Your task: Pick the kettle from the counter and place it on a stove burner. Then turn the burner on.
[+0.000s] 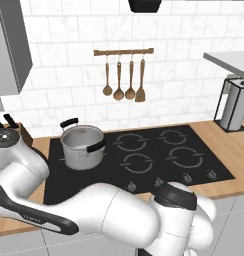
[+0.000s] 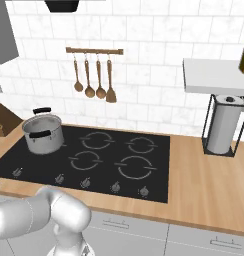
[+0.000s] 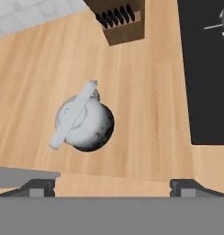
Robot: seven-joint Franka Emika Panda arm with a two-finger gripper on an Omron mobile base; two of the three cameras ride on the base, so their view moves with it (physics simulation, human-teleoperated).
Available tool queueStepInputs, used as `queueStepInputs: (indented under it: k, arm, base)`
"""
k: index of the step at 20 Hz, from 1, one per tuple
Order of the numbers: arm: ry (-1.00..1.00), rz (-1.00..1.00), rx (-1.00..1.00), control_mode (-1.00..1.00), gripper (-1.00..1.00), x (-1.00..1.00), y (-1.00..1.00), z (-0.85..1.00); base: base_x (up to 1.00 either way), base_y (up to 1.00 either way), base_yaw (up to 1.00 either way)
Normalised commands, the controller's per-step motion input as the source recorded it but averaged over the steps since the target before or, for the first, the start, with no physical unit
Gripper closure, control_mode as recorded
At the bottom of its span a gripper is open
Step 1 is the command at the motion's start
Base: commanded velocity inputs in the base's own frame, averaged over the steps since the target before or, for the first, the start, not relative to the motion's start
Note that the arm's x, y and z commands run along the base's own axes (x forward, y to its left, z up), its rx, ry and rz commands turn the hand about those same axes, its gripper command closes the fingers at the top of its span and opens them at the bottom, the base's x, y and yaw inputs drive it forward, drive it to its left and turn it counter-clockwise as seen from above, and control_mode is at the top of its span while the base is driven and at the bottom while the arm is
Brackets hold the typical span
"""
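**Claw wide open above kettle; nothing held**

Claw (image 3: pixel 112 187): in the hand view the two dark finger tips stand far apart at the bottom of the frame, one at each side. The jaws are fully spread. Nothing lies between them and they touch nothing.

Kettle (image 3: pixel 84 120): it sits upright on the wooden desk (image 3: pixel 146 114), seen from above. Its pale arched handle runs diagonally across the rounded silver body. It lies above the gap between the finger tips, offset toward the left one and apart from both.

Surroundings, hand view: a wooden knife block (image 3: pixel 119 19) with dark slots stands on the desk beyond the kettle, well apart from it. The edge of the black cooktop (image 3: pixel 208 73) runs along the right side, with bare wood between it and the kettle.

Base views: a large steel pot (image 1: pixel 83 145) with black handles occupies the rear left burner. The other ring burners (image 1: pixel 138 163) carry nothing. A row of knobs (image 2: pixel 115 187) lines the front edge of the cooktop. Wooden utensils (image 1: pixel 124 80) hang from a rail on the tiled wall. A paper towel roll (image 2: pixel 222 127) in a wire stand sits on the desk to the right, beneath a grey shelf (image 2: pixel 214 75).

Obstructions: bare wood surrounds the kettle on all visible sides.
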Motion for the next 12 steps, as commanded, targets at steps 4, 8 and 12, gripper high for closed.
queueStepInputs:
  k: [4,8,12]
  arm:
    - [0.00,0.00,-0.07,-1.00,-1.00,0.16,0.34,-0.26]
    - [0.05,0.00,-0.02,-1.00,-1.00,0.23,0.49,-0.45]
    - [0.01,0.00,0.00,-1.00,-1.00,0.23,0.64,-0.13]
  base:
    - [0.00,0.00,0.00]
    - [0.00,0.00,0.00]
    - [0.00,0.00,0.00]
